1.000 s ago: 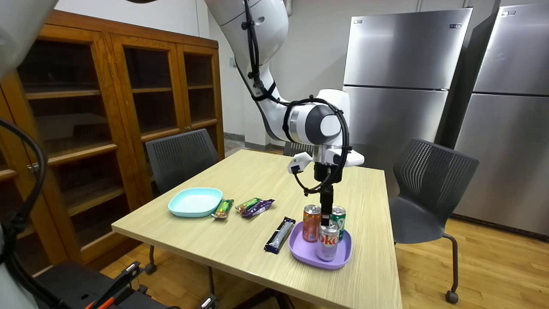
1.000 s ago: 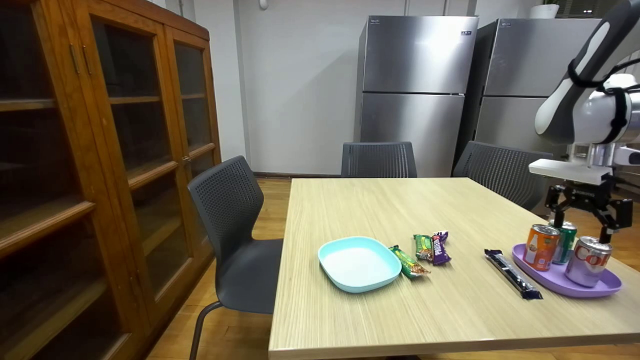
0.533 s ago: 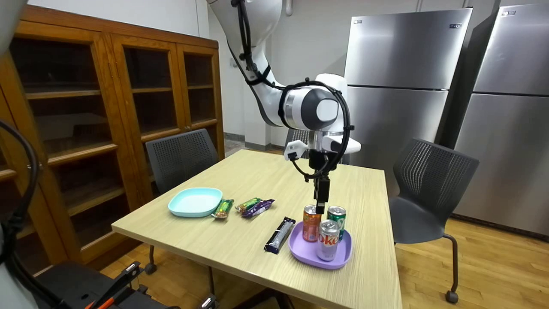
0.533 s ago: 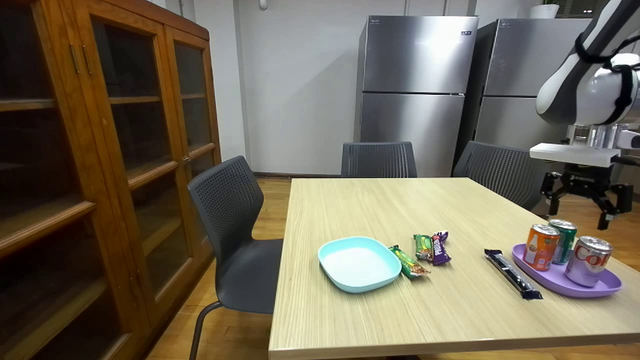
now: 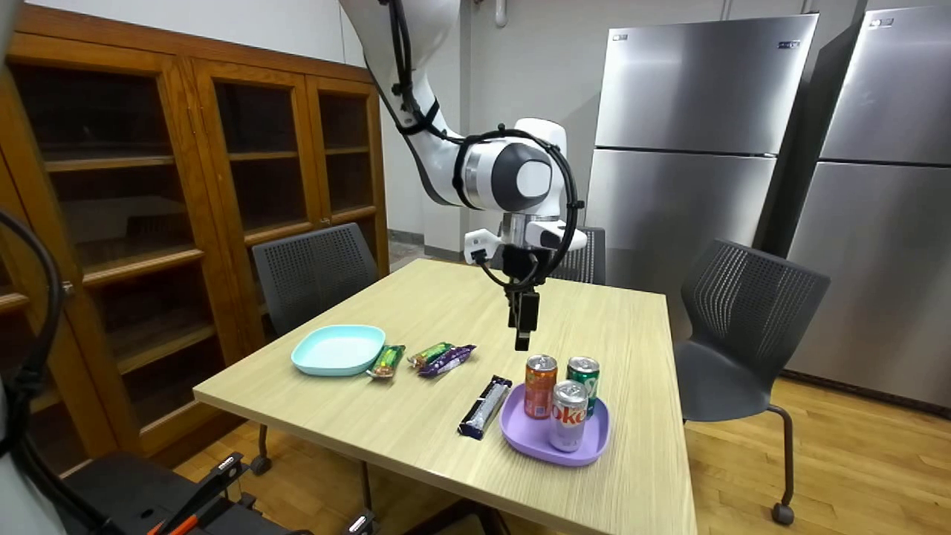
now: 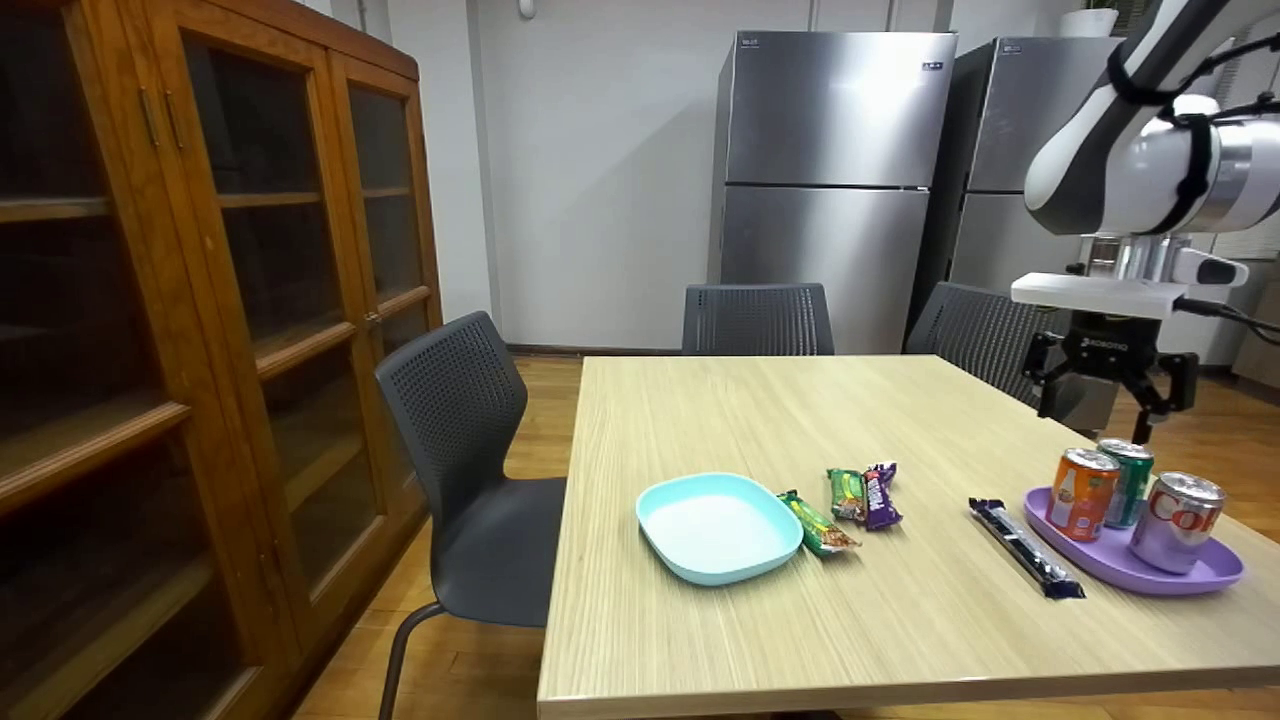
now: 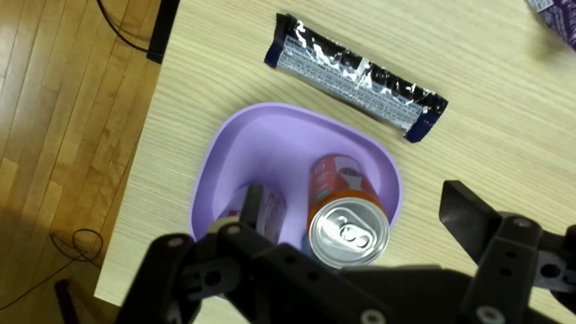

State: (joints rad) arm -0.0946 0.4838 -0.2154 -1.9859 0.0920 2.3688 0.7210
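My gripper (image 6: 1094, 422) hangs open above the table, with nothing between its fingers. Below it stands a purple plate (image 5: 565, 459) bearing three upright cans: an orange one (image 5: 540, 390), a silver Coke can (image 5: 568, 425) and a green one (image 6: 1132, 485). In the wrist view the orange can (image 7: 343, 180) shows between the spread fingertips, lower down and untouched. One finger covers part of the silver can (image 7: 273, 211) there, and the green can is almost wholly hidden. Beside the plate lies a dark wrapped bar (image 7: 355, 81), seen in both exterior views too.
A light blue plate (image 6: 718, 535) sits further along the table, a green snack packet (image 6: 820, 525) against it. Another green packet (image 6: 847, 494) and a purple packet (image 6: 880, 497) lie together nearby. Chairs (image 5: 750, 327) surround the table (image 5: 416, 431); a wooden cabinet (image 5: 215, 148) and refrigerators (image 5: 698, 148) stand behind.
The gripper has risen from among the cans and shifted away from the silver can, toward the table's middle. Its jaws have stayed apart. Cans, plates and packets have not moved.
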